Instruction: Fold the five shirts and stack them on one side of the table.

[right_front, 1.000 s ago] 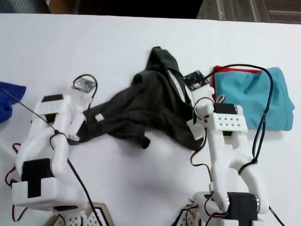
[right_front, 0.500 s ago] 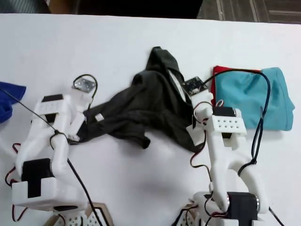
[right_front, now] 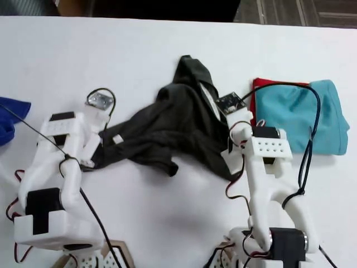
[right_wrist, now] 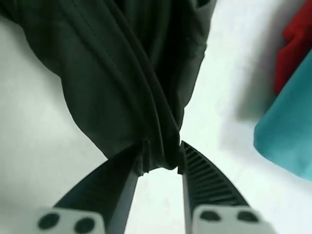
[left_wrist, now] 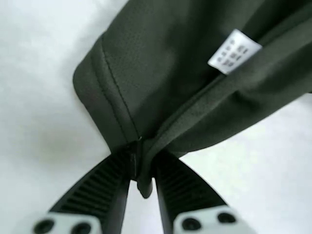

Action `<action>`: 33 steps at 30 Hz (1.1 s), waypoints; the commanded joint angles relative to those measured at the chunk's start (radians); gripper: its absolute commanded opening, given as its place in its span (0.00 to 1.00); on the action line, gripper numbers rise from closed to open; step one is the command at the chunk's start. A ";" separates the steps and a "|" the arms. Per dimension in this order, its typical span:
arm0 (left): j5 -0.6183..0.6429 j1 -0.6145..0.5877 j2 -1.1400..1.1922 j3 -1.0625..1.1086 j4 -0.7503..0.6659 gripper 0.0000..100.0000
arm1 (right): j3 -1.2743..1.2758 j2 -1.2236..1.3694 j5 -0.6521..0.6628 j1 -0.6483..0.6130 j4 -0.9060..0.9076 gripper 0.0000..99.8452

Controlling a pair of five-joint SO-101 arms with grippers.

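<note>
A crumpled black shirt (right_front: pixel 173 125) lies across the middle of the white table (right_front: pixel 139 50). My left gripper (left_wrist: pixel 142 168) is shut on a hem of the black shirt (left_wrist: pixel 185 87), near its white label (left_wrist: pixel 234 51); in the high view that arm (right_front: pixel 61 151) stands at the shirt's left end. My right gripper (right_wrist: pixel 161 158) is shut on a bunched fold of the black shirt (right_wrist: pixel 122 73), at the shirt's right side (right_front: pixel 231 151). A folded teal shirt (right_front: pixel 304 114) lies on a red one (right_front: pixel 257 84) at the right.
A blue shirt (right_front: pixel 10 120) pokes in at the table's left edge. The teal and red stack (right_wrist: pixel 292 112) sits close beside my right gripper. The far edge of the table and the strip between the two arm bases are bare white surface.
The right arm shifted slightly left and toward the front with the shirt fold in its gripper. The left arm and the rest of the shirt kept still.
</note>
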 commanded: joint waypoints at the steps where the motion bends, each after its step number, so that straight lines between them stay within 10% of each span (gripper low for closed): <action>1: -0.011 -0.006 -0.028 -0.030 0.009 0.03 | -0.008 -0.002 0.002 0.008 0.005 0.11; 15: -0.011 0.037 -0.034 -0.085 0.086 0.03 | -0.468 -0.001 0.008 0.004 0.182 0.02; 25: -0.084 0.083 -0.035 -0.768 0.643 0.03 | -0.626 -0.001 0.011 0.015 0.001 0.02; 33: -0.164 -0.011 -0.158 -0.966 0.661 0.03 | -0.931 -0.010 0.072 0.028 0.048 0.02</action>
